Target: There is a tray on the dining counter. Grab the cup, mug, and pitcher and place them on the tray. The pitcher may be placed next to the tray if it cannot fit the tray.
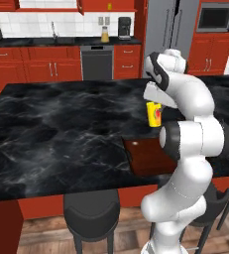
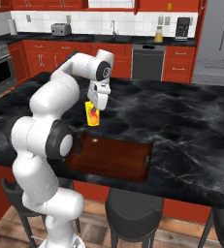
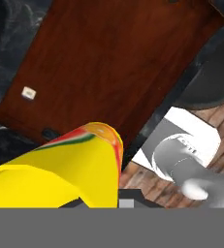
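Yellow fills the near edge of the hand view: one cup, a straight tumbler with a red-and-green fruit mark, lies along the camera's line of sight, so its long axis runs with the gripper's reach. From the two base views that axis is upright or nearly so, rim up at the hand and base hanging free above the dining counter. The gripper is clenched on the cup at its upper part; the fingers themselves show only in part.

Below and just ahead of the gripper lies one tray, dark reddish-brown wood with a low rim and a handle cut-out at each short end. Its long axis runs across the counter's near edge, and nothing rests on its floor but a small pale tag near one corner in the hand view. The cup hangs over the black marble at the tray's far edge in the right base view, not touching it.

Well beyond the gripper, on the narrow back worktop, stands one pitcher of orange-yellow juice, upright, beside a dark coffee maker. One toaster sits farther along the same worktop. Under the counter edge, nearer than the gripper, stand dark stools, two counted clearly in the left base view.
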